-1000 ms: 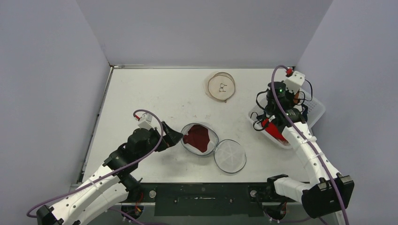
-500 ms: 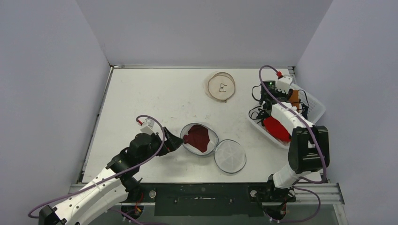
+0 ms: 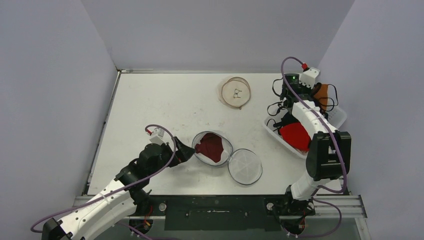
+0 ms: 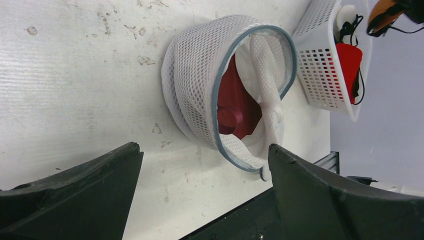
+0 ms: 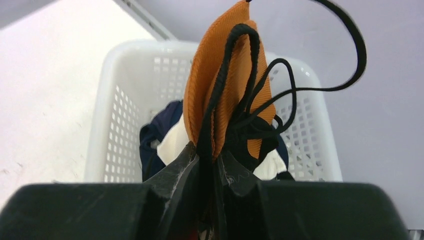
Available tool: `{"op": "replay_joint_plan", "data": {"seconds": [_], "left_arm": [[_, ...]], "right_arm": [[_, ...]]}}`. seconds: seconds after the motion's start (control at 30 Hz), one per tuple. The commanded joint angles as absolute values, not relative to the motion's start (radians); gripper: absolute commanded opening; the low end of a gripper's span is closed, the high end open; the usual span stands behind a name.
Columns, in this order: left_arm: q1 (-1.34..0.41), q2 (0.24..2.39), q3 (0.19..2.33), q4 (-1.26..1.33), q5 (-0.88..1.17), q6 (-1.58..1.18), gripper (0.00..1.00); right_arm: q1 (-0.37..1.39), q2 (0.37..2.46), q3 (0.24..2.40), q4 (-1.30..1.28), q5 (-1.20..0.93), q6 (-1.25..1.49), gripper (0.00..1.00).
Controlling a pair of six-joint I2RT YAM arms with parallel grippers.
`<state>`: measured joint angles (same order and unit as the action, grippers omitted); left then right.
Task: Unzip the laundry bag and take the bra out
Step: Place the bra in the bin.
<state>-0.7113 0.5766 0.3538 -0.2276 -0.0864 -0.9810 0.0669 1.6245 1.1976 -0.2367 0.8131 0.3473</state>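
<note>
With my right gripper (image 5: pixel 210 156) pinching the orange bra (image 5: pixel 200 95), I'd release squarely over the far-right basket (image 5: pixel 115 100); my left gripper (image 4: pixel 202 150) stands wide apart.

- The right gripper (image 5: pixel 209 162), clamped on the orange bra (image 3: pixel 323 93), is now farther back and to the right, over the far corner of the white basket (image 3: pixel 340 116).
- The right arm (image 3: pixel 327 155) now reaches forward over the basket.
- The left gripper (image 3: pixel 189 150) sits slightly nearer.
</note>
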Motion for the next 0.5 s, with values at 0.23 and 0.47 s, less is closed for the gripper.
{"op": "replay_joint_plan", "data": {"seconds": [0.23,0.47], "left_arm": [[-0.709,0.640,0.379,-0.173,-0.066,-0.966,0.96],[-0.707,0.587,0.381,-0.217,-0.093,-0.958,0.96]], "right_arm": [[0.056,1.824,1.433,-0.455,0.927,0.358,0.05],[0.031,1.891,1.417,-0.454,0.846,0.371,0.05]]}}
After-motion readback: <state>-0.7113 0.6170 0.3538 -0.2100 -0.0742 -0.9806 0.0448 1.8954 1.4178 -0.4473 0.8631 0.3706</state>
